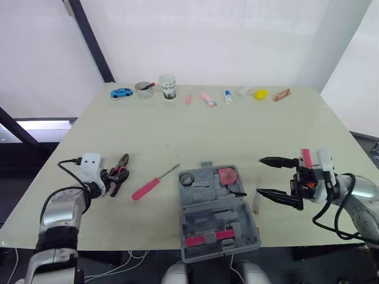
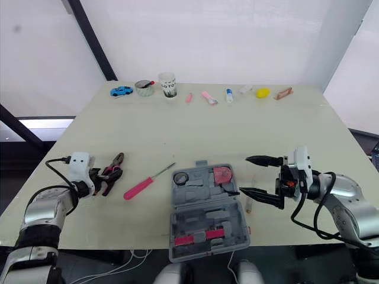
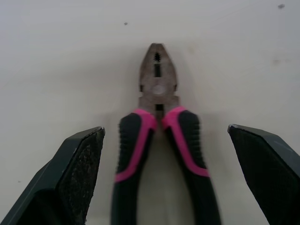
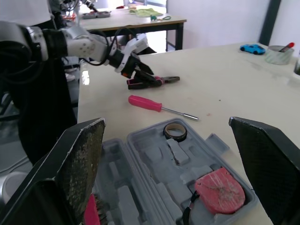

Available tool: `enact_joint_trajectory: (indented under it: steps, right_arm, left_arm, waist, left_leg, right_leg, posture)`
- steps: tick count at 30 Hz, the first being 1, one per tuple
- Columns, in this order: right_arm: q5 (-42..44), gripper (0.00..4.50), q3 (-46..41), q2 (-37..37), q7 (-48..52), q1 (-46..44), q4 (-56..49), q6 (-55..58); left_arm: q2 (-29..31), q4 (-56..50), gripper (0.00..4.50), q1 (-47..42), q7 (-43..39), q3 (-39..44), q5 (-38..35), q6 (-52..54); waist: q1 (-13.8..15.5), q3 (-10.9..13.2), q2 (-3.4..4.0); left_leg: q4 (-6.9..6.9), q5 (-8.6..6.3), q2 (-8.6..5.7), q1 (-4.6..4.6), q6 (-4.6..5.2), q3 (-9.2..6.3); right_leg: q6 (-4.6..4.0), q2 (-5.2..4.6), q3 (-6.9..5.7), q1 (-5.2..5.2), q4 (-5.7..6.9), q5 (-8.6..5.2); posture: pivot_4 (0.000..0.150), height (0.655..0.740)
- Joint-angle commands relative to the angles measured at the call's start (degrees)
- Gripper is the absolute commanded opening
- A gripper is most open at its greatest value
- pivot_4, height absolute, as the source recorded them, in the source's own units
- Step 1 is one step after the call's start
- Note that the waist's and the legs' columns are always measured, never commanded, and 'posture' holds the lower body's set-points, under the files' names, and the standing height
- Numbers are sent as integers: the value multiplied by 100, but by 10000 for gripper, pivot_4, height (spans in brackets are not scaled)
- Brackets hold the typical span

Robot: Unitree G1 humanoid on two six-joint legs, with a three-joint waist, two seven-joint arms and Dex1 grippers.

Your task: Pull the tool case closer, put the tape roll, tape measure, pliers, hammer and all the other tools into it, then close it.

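Seen from the head, a pale desk (image 1: 237,136) stands before white walls, with a blue toy car (image 1: 121,93) and a cup (image 1: 168,86) along its far edge. The open tool case (image 1: 216,216) sits at the near edge with the tape roll (image 1: 187,178) and tape measure (image 1: 227,175) inside. The screwdriver (image 1: 148,188) lies to its left. The right gripper (image 1: 259,176) hovers spread just right of the case.

Left wrist view: the left gripper (image 3: 165,130) gapes either side of the pliers (image 3: 158,84), not touching them.

Right wrist view: a second desk (image 4: 136,18) stands behind.

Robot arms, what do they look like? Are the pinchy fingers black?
Yes. The left gripper and right gripper each have two black fingers tapering to points, rough on the inside. The wrists carry white boxes. The forearms are shiny silver with black bands, and black cables loop beside them.
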Motion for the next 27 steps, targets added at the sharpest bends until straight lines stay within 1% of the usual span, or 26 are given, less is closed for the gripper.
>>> enact_joint_trajectory:
  steps: [1, 4, 6, 8, 10, 11, 12, 13, 15, 18, 22, 27]
  right_arm:
    - [-99, 44527, 10, 42, 162, -138, 39, -150]
    - [-167, 44527, 59, 80, 205, -184, 64, -172]
    - [-175, 44527, 89, 118, 179, -246, 6, -124]
    - [-183, 45000, 110, 142, 163, -307, -19, -87]
    - [-196, 45000, 130, 157, 158, -361, -3, -81]
    - [-206, 45000, 139, 164, 160, -386, 14, -84]
    - [-224, 45000, 152, 179, 164, -415, 35, -98]
    - [-243, 45000, 166, 196, 172, -449, 63, -111]
    - [-273, 45000, 197, 230, 171, -501, 80, -114]
    - [-233, 45000, 205, 261, 173, -580, 49, -24]
    - [-320, 45000, 245, 206, 159, -634, 7, 61]
    - [-590, 45000, 497, 157, -120, -764, -36, 481]
  left_arm:
    - [81, 588, 45000, -288, -228, -66, 106, -150]
    - [93, 963, 45000, -407, -395, -190, 214, -197]
    - [58, 1045, 45000, -421, -390, -78, 123, -61]
    - [47, 1057, 39942, -403, -364, -23, 101, -18]
    - [36, 1033, 33458, -363, -346, 15, 99, -4]
    - [29, 1022, 28423, -344, -344, 31, 100, -6]
    - [17, 1000, 24917, -318, -310, 66, 90, -9]
    - [3, 975, 24141, -296, -270, 100, 81, -22]
    - [0, 910, 24140, -251, -284, 111, 98, -88]
    - [184, 707, 24140, -268, -627, -43, 203, -326]
    - [736, 288, 24140, -336, -1661, -781, 653, -623]
    - [1188, -624, 24140, -784, -3532, -1603, 581, -337]
  waist:
    - [3, 0, 0]
    - [2, 0, 1]
    - [1, 0, 2]
    - [-10, -1, 3]
    - [-13, -1, 3]
    - [-13, -1, 3]
    - [-18, -1, 3]
    - [-18, -1, 3]
    - [-25, -1, 4]
    - [-28, -1, 3]
    - [-23, 2, -2]
    - [51, 11, -11]
  left_leg:
    - [1, 0, 0, 0, 0, 0]
    - [1, 0, 0, 0, 0, 1]
    - [1, 0, 0, 3, 0, 0]
    - [1, 1, 1, 6, -1, 0]
    - [5, 1, 2, 7, -1, 1]
    - [9, 1, 2, 7, -2, 0]
    - [11, 2, 2, 8, -2, 1]
    - [14, 1, 2, 8, -2, 2]
    - [14, 1, 2, 8, -2, 3]
    - [14, 1, 2, 8, -2, 2]
    - [14, 1, 2, 4, -2, 2]
    - [15, 1, 2, -5, -2, -1]
  right_leg:
    - [0, 0, -1, 0, 0, 0]
    - [1, 0, -1, 1, 1, 1]
    - [1, 0, -2, 1, 7, 0]
    - [1, 0, -1, 1, 12, 0]
    - [1, 0, -1, 2, 13, 1]
    - [1, -1, -1, 5, 12, 1]
    - [2, -2, -1, 6, 13, 1]
    - [2, -3, -1, 7, 13, 1]
    - [3, -3, -1, 7, 13, 2]
    - [2, -3, -1, 6, 13, 2]
    - [2, -2, -4, 5, 12, 2]
    - [0, -2, -7, 1, 10, 1]
  posture:
    - [1500, 7400]
    - [1500, 7400]
    - [1500, 7400]
    - [1500, 7400]
    - [1500, 7400]
    - [1500, 7400]
    - [1500, 7400]
    - [1500, 7400]
    - [1500, 7400]
    - [1500, 7400]
    - [1500, 7400]
    - [1500, 7400]
